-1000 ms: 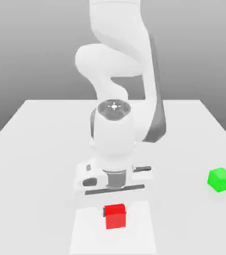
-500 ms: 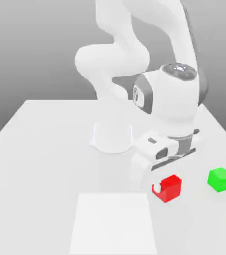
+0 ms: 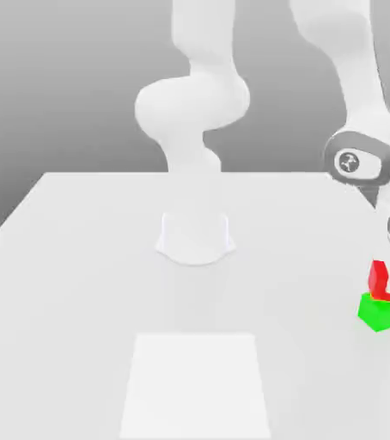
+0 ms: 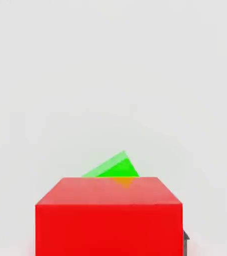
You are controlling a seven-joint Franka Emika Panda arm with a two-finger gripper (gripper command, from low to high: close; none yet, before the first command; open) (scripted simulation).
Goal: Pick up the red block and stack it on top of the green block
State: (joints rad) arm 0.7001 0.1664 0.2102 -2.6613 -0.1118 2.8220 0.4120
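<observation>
Held just above the green block (image 3: pixel 379 314), the red block (image 3: pixel 380 280) shows in the exterior view as a bright, matte red shape at the far right of the table (image 3: pixel 87 284) — only part of it can be seen there, an upright face and a lower ledge, since white parts of the arm's hand cover the rest. Its underside is still a little above the green block's top face, so the two are not yet touching, red above green. In the hand view the red block (image 4: pixel 109 215) is a plain flat-coloured cube with a lighter top face and a stronger red front face, its edges clean and square, and a wedge of the green block (image 4: pixel 113 168) pokes out just beyond its far edge, turned at a slight angle to it. The green block is the same sort of cube, bright and matte, resting on the white table. Above the pair, the arm (image 3: pixel 353 94) leans over from its base (image 3: pixel 195 236) near the table's middle toward the exterior view's right, its wrist directly over them. The jaws are closed on the red block. A paler rectangle (image 3: pixel 195 382) lies on the table nearer the camera, well apart from the blocks.
</observation>
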